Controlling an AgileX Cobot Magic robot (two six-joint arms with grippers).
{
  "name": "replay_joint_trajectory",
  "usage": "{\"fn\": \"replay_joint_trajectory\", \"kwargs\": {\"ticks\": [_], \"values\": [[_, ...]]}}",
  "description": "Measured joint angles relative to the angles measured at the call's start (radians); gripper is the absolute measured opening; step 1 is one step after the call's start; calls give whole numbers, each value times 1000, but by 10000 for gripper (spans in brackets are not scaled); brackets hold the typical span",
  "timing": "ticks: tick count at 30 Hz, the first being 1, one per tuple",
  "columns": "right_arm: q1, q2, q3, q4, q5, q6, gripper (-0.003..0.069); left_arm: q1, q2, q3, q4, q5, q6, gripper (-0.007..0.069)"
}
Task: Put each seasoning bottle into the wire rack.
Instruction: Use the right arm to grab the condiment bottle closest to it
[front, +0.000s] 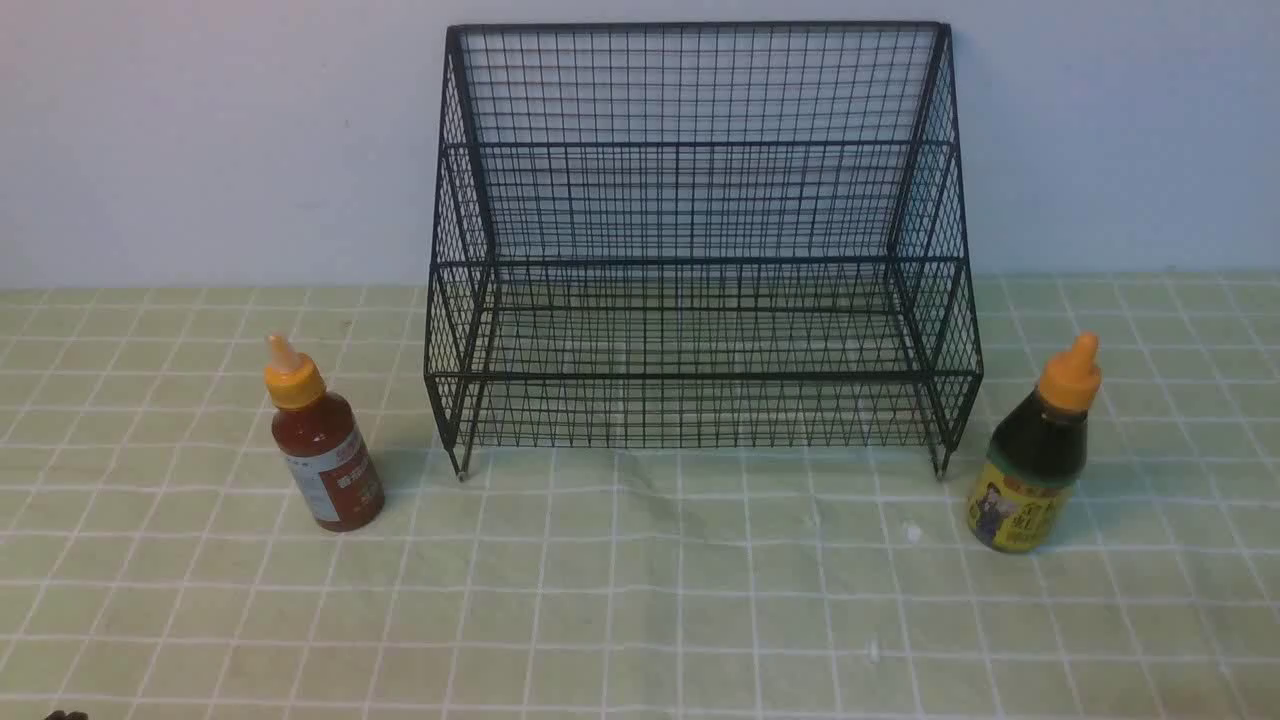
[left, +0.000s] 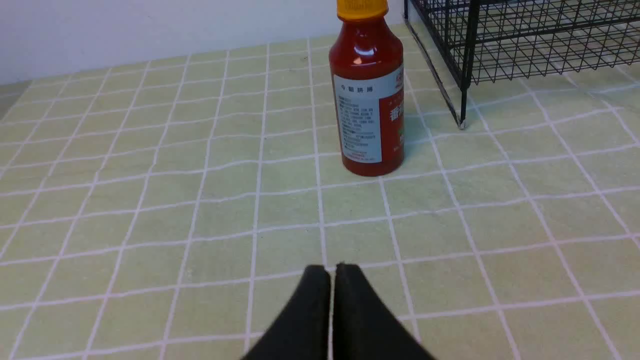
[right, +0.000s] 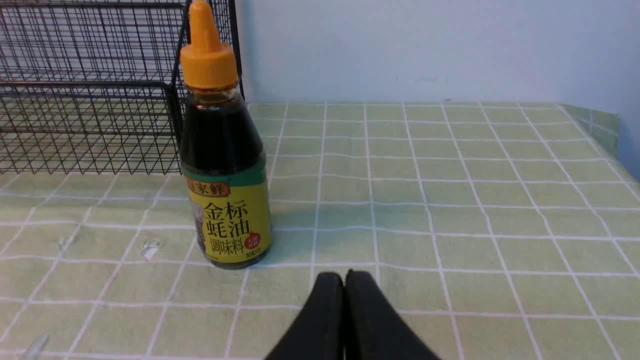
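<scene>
Orange-capped red bottle (front: 325, 470), dark bottle (front: 1030, 480), seemingly full

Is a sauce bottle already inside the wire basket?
No, the black wire-mesh rack holds nothing; the red sauce squeeze bottle and the dark sauce squeeze bottle stand on the green checked tablecloth outside it.

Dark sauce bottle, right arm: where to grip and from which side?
Likely the straight labelled body of the dark bottle, below the tapering shoulder and pointed cap. It stands upright, apart from the rack, so approach level from the robot's side. The right gripper is shut; open first.
</scene>
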Motion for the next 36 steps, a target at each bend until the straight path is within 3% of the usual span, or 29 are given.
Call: {"fn": "replay_joint_trajectory", "kwargs": {"ticks": [27,30,36], "values": [[0,0,2,9,-23,3,-12,0,0,0,0,0,0,-7],[0,0,9,76,-86,30,-12,0,0,0,0,0,0,-7],[0,0,10,520,-355,208,-12,0,0,0,0,0,0,-7]]}}
